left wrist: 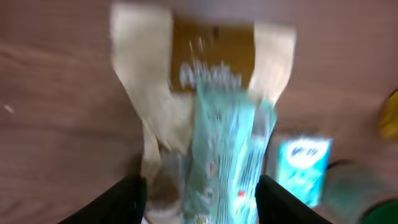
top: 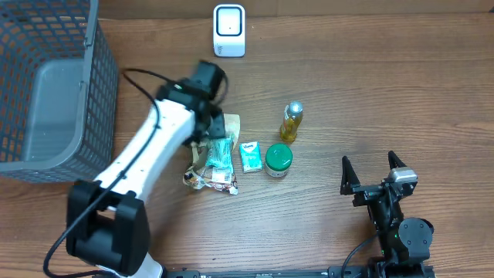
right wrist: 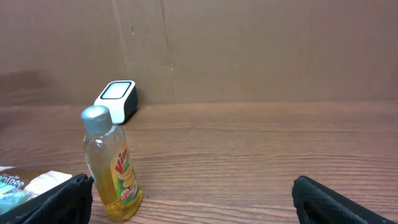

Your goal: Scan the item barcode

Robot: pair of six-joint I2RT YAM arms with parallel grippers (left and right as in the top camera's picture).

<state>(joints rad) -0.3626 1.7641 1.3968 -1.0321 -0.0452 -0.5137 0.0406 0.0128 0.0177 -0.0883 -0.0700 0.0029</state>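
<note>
Teal foil: one crinkled teal plastic packet (left wrist: 227, 149), which I take to be the item for scanning. It lies across a beige paper pouch with a brown label (left wrist: 211, 59), near the middle of the brown wooden table (top: 347, 85).

Left claw (left wrist: 200, 202): hangs over the packet, jaws partway apart, one black finger (left wrist: 127, 199) to each side of it. The wrist view is blurred, so I cannot tell whether either pad touches. Nothing is lifted.

Right claw (top: 373, 171): wide and empty, well apart at the near right.

Step in hand, as I judge it: the release, with the packet just let go.

Next move calls for:
- backing away, leaving the packet on the pouch.

Neighbours:
- small teal-and-white carton (top: 249, 157), just beside the packet;
- green-lidded jar (top: 279, 159), next along;
- yellow bottle with a silver cap (top: 291, 122), near;
- grey mesh basket (top: 100, 93), at the left edge.

Open room: bare wood runs between the pile and the scanner.
</note>
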